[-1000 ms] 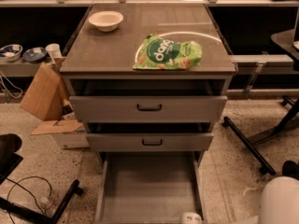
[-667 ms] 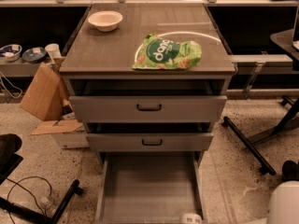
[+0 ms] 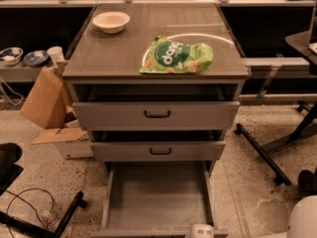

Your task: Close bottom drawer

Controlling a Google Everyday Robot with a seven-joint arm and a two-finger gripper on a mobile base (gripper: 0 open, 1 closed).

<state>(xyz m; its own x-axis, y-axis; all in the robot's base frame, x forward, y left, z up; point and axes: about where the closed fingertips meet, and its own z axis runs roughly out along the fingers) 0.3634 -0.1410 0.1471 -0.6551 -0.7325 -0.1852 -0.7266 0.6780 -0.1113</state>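
The bottom drawer (image 3: 157, 197) of the grey cabinet is pulled far out toward me. Its long flat grey tray is bare, and its front sits at the lower frame edge with the handle out of view. My gripper (image 3: 200, 230) shows only as a small pale tip at the bottom edge, at the drawer's front rim, right of centre. A white rounded part of my arm (image 3: 304, 221) fills the lower right corner.
The top drawer (image 3: 157, 114) and middle drawer (image 3: 159, 151) stand slightly open. On the cabinet top lie a green snack bag (image 3: 177, 56) and a white bowl (image 3: 111, 21). A cardboard box (image 3: 45, 98) sits on the left, with black chair legs (image 3: 262, 155) on the right and cables (image 3: 29, 207) lower left.
The white arm part in the lower right corner has slid a little down and to the right. The bottom drawer has slid in a little; the other drawers have not moved.
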